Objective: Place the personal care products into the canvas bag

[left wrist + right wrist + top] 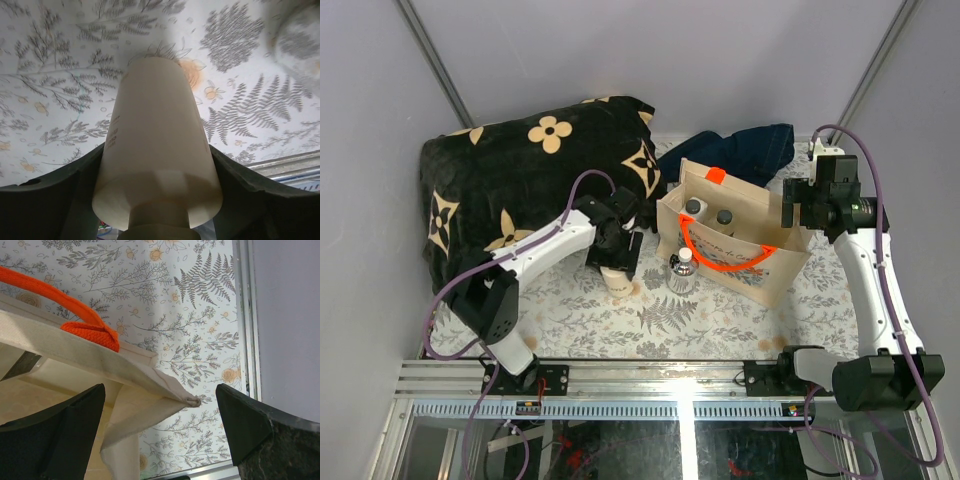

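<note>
Canvas bag (pixel 760 268) on tabletop (pixel 580 315) holds two dark-capped bottles (pixel 693 207) (pixel 724 217); white-capped bottle (pixel 683 270) stands just outside it; left hand (pixel 617 264) pinches beige jar (pixel 155 125), side print unreadable; right hand (pixel 160 392) spread over the bag's corner.

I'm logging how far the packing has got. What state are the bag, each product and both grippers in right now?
Bag: upright, top open.
Dark-capped bottles: both upright inside the bag.
White-capped bottle: upright beside the bag, not in it.
Beige container: outside the bag, gripped.
Left gripper: shut on the beige container.
Right gripper: open, the bag's corner between its fingers.
</note>
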You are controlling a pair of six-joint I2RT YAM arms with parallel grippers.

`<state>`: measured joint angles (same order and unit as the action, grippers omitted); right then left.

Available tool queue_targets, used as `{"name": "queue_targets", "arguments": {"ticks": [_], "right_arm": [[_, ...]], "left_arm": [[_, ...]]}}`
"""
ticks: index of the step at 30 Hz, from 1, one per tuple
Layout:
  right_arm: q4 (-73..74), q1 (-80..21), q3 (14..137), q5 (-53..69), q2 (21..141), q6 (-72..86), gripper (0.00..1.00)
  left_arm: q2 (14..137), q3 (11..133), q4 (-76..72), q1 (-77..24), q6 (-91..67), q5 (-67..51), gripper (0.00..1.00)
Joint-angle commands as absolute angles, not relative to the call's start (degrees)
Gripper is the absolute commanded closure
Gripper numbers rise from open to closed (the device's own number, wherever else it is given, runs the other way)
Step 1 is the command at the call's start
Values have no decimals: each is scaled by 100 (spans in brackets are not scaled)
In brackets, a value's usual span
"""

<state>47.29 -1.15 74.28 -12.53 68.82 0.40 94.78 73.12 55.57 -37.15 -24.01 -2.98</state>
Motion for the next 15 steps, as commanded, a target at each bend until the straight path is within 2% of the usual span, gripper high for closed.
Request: {"name": "queue_targets", "arguments": {"ticks": [1, 7, 15], "right_arm": [[4566, -182, 7455, -1294, 6922, -2, 0], [4566, -179, 7608, -1274, 7084, 34, 0], [4602, -185, 7725, -1313, 7331, 61, 0]], "left_arm": [[9331, 8636, 5799, -3700, -1749, -338, 100], [9176, 9867, 6703, -3700, -1037, -505, 100], [8514, 10424, 6496, -3665, -1002, -1311, 100]]}}
